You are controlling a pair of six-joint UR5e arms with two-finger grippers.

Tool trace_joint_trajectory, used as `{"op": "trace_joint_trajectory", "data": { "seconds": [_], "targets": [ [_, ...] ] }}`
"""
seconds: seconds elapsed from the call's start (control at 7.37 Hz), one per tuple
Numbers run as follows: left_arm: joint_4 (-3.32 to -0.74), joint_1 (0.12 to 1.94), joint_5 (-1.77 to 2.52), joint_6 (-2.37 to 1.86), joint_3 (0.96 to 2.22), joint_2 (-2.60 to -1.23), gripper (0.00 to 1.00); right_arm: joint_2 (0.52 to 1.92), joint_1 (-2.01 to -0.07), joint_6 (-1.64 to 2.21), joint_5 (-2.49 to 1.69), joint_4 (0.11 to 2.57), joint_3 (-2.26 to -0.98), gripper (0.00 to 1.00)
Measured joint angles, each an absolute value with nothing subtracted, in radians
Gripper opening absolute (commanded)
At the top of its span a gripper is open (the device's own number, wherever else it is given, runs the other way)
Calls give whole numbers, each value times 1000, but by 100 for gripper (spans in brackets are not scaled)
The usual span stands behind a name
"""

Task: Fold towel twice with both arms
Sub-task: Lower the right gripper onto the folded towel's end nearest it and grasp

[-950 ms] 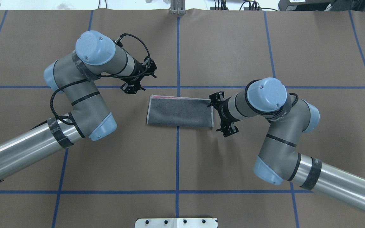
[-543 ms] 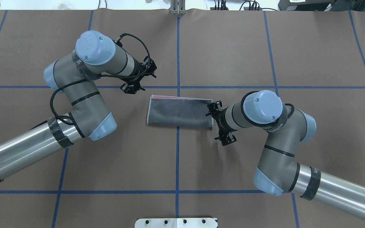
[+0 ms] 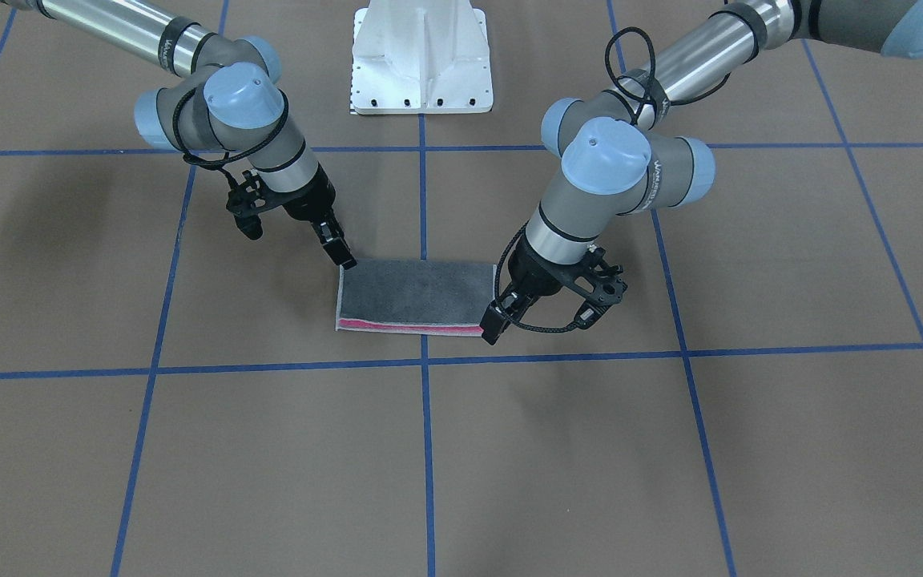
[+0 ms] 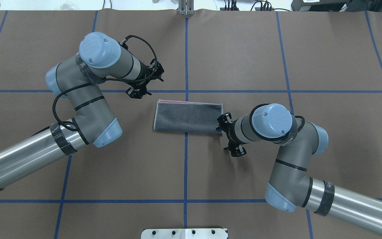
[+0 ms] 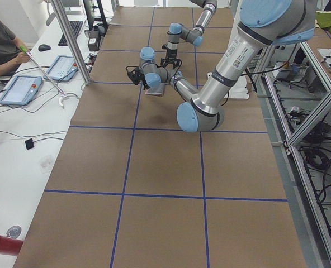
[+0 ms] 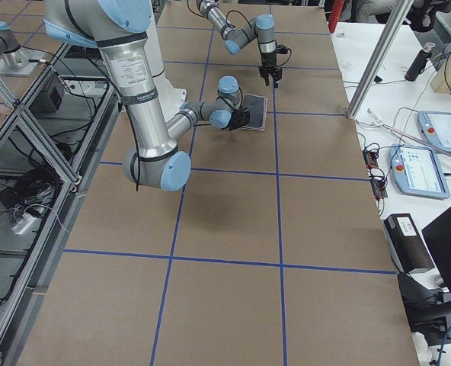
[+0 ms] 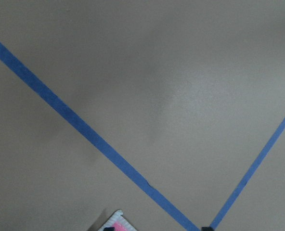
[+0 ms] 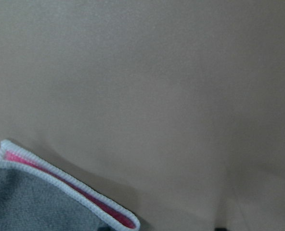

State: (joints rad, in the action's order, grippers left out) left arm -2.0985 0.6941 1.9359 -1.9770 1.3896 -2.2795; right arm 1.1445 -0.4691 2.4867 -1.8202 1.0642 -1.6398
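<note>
The towel [image 4: 188, 117] lies flat at the table's middle, folded into a long strip, dark grey up, with a pink edge along its far side [image 3: 409, 325]. My left gripper [image 3: 495, 324] hovers by the towel's far left corner, open and empty. That corner shows at the bottom edge of the left wrist view [image 7: 116, 224]. My right gripper [image 3: 341, 252] is low at the towel's near right corner, open and holding nothing. The right wrist view shows that corner [image 8: 60, 192] with pink between its layers.
The white pedestal base [image 3: 421, 56] stands at the robot's edge of the table. Blue tape lines [image 4: 186, 166] grid the brown table cover. A metal post [image 5: 70, 39] and the operators' desk with tablets [image 6: 427, 171] lie beyond the far edge.
My right arm has moved back toward the robot along the towel's right end, from about its middle to its near corner. The left arm and the towel have not moved.
</note>
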Motion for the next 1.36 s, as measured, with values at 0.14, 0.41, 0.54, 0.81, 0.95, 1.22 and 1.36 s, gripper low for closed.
{"op": "trace_joint_trajectory", "data": {
  "seconds": [0.14,0.41,0.54,0.81,0.95,1.22,1.36],
  "targets": [
    [-2099,694,1936,-1976,1389,-2279,68,1144,-468,2487,-1816,1064,-1639,48],
    [-2098,694,1937,-1976,1390,-2278,68,1143,-468,2488,-1812,1065,-1638,47],
    [-2098,694,1937,-1976,1390,-2277,68,1141,-468,2487,-1808,1066,-1638,47],
    [-2097,694,1937,-1976,1390,-2277,68,1138,-468,2487,-1799,1066,-1638,22],
    [-2097,694,1937,-1976,1390,-2276,68,1138,-468,2487,-1797,1066,-1639,9],
    [-2097,693,1938,-1976,1390,-2274,68,1138,-470,2487,-1795,1066,-1639,0],
    [-2097,694,1938,-1975,1390,-2273,68,1138,-472,2486,-1796,1064,-1641,0]
  ]
}}
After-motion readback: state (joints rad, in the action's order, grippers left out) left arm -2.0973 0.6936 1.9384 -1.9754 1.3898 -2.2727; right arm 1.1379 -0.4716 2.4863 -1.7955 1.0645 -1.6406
